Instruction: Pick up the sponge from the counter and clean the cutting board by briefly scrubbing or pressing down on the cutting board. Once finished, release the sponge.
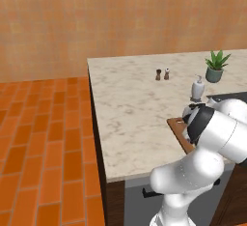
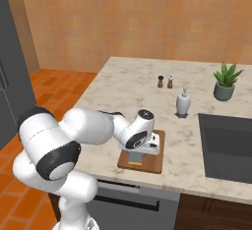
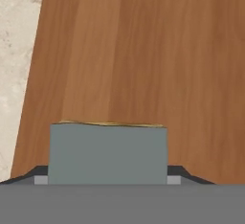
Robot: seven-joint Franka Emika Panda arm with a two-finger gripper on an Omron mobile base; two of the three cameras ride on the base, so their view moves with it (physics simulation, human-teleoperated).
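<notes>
Marble table (image 1: 130,119) over brick floor (image 1: 43,138) carries two shakers (image 1: 162,74), one dispenser (image 1: 197,89), one plant (image 1: 215,66). Right base: gripper (image 2: 137,159) over cutting board (image 2: 152,164). Hand view: sponge (image 3: 107,153) apparently clamped between fingers, on board.

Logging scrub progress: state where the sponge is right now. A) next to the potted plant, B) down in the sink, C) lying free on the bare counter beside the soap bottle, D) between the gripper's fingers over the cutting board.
D: in the hand view the grey-blue sponge sits between the gripper fingertips with the cutting board wood behind it, and the right base view has the hand over that board on the counter.
</notes>
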